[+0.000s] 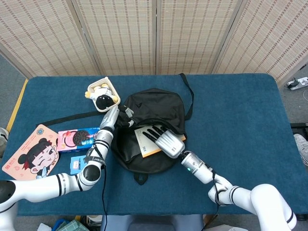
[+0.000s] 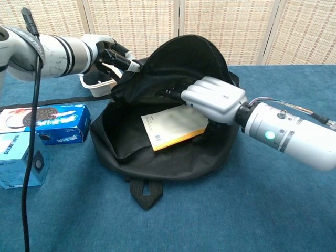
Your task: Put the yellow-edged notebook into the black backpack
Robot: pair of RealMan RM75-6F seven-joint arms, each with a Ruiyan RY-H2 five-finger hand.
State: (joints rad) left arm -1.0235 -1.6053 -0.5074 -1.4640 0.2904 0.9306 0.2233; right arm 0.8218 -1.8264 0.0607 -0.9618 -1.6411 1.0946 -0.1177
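The black backpack (image 1: pixel 154 108) (image 2: pixel 157 152) lies on the table with its mouth held wide. My left hand (image 1: pixel 123 116) (image 2: pixel 113 55) grips the upper edge of the opening and holds the flap up. Inside the mouth lies the yellow-edged notebook (image 1: pixel 143 143) (image 2: pixel 170 127), tilted, with its pale cover up and a yellow edge showing. My right hand (image 1: pixel 163 138) (image 2: pixel 214 98) hovers just above the notebook's far end, its fingers stretched out straight into the bag and holding nothing. Where the notebook's far corner lies under the hand is hidden.
To the left of the bag sit an Oreo box (image 1: pixel 79 137) (image 2: pixel 44 122), a small blue box (image 1: pixel 78 164) (image 2: pixel 18 160) and a cartoon-face pad (image 1: pixel 31 155). A white tray with a plush toy (image 1: pixel 103 94) stands behind my left hand. A black strap (image 1: pixel 67 117) runs leftward.
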